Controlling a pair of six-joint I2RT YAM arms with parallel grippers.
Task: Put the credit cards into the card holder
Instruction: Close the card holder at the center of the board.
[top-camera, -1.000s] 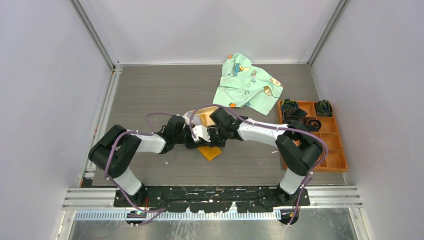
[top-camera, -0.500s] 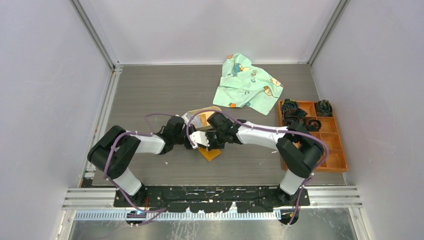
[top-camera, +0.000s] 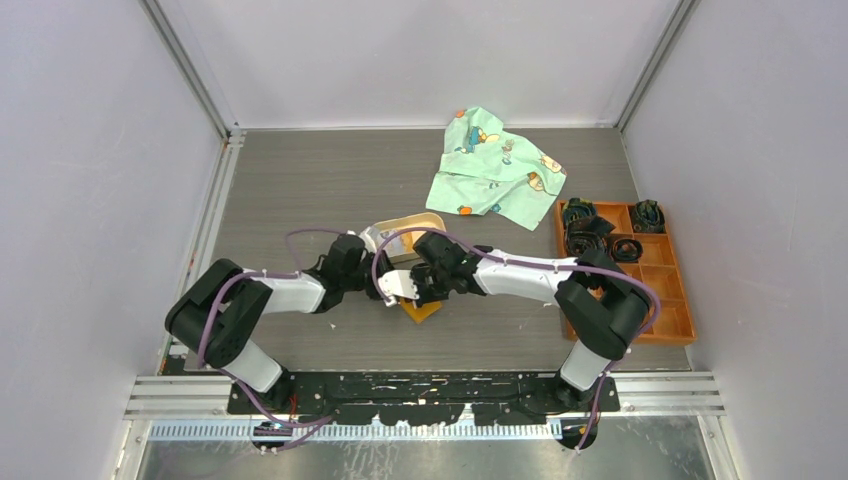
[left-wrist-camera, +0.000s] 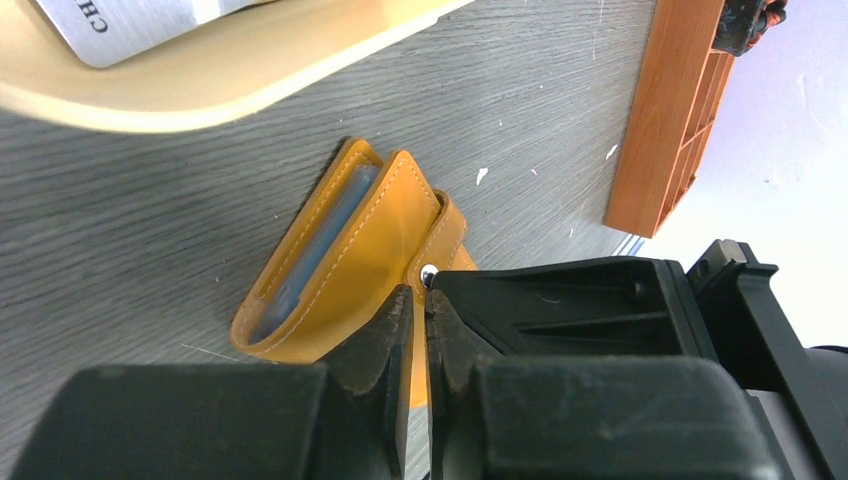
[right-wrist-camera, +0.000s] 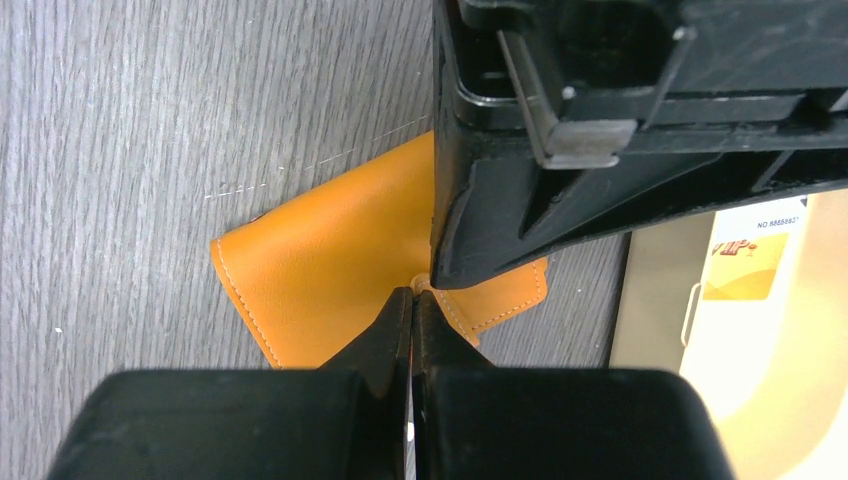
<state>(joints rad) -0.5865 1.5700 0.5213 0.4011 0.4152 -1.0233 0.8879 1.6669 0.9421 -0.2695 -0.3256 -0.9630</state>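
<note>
The orange card holder lies on the table in front of the tan tray. In the left wrist view the card holder stands half open with light blue cards in its pocket and a snap button on its strap. My left gripper is shut on the flap by the snap. My right gripper is shut on the strap's edge of the card holder. Both grippers meet over it. A white printed card lies in the tray; it also shows in the right wrist view.
A green patterned cloth lies at the back. An orange compartment box with black parts stands at the right, also in the left wrist view. The tan tray sits just behind the holder.
Both grippers have hardly moved and are still closed over the card holder. More of the tray shows, less of the holder.
</note>
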